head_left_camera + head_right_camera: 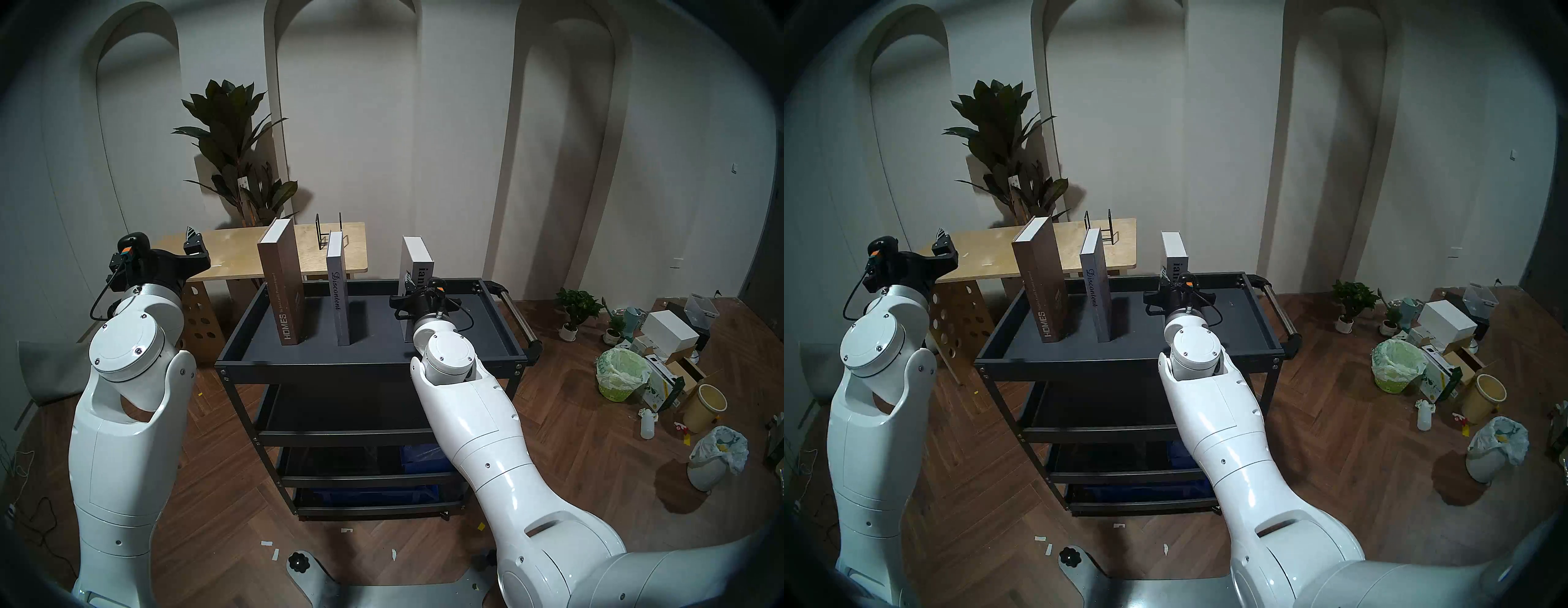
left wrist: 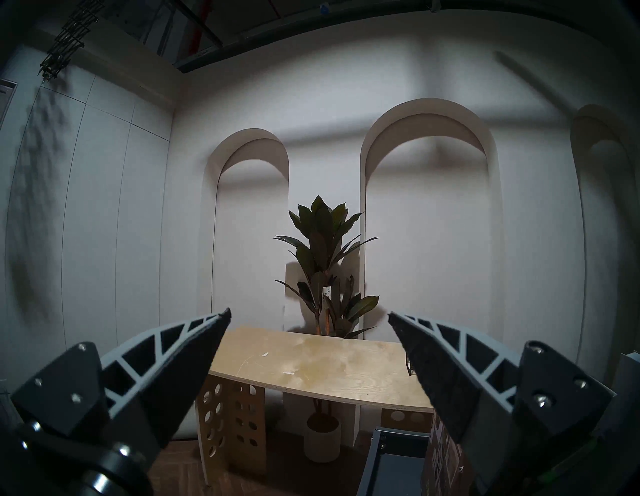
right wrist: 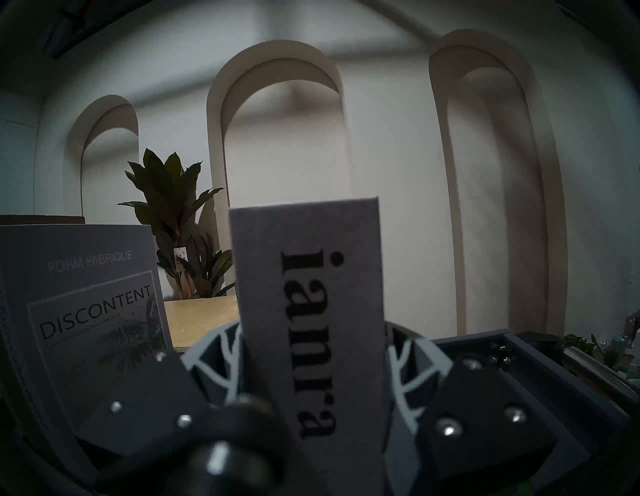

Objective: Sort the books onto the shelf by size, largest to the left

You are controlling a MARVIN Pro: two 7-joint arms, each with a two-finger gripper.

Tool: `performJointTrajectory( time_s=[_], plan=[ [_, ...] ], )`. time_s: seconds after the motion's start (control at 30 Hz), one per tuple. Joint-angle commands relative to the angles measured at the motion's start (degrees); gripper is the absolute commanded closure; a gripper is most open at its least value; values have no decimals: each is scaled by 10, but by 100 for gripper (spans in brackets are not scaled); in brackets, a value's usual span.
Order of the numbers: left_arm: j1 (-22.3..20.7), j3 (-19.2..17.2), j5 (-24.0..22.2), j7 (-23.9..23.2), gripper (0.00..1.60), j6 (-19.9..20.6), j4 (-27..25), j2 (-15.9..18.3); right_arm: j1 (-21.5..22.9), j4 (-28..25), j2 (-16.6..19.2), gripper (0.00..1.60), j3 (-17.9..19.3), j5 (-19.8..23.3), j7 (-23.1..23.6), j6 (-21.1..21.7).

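Three books stand upright on the top tray of the dark grey shelf [image 1: 322,367]. The tall brown HOMES book [image 1: 282,288] is at the left, the thin grey-lilac Discontent book [image 1: 338,293] in the middle, and the shorter thick white-grey ianra book [image 1: 418,259] at the right. My right gripper [image 3: 313,325] is open, its fingers [image 3: 221,350] straddling the ianra book's spine [image 3: 308,294] closely. Whether the pads touch it I cannot tell. My left gripper [image 2: 308,313] hangs open and empty to the left of the shelf, facing the plywood table [image 2: 311,367].
The plywood table [image 1: 237,254] with round holes stands behind the shelf and carries a black wire bookend [image 1: 329,235]. A tall plant [image 1: 237,140] stands by the wall. The shelf's chrome handle [image 1: 515,312] juts out at the right. Bins, boxes and pots [image 1: 662,361] litter the floor at right.
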Motion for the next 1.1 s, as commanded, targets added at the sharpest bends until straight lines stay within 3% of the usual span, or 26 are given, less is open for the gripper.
performJointTrajectory(
  time_s=[0.0,1.07],
  plan=[
    [-13,3,3,-2,0,-4,-1,4,29,-7,-17,160,-7,2,5,-30],
    [-7,-14,-3,1,0,-9,11,4,42,49,-60,160,-46,-7,-41,-49]
  ],
)
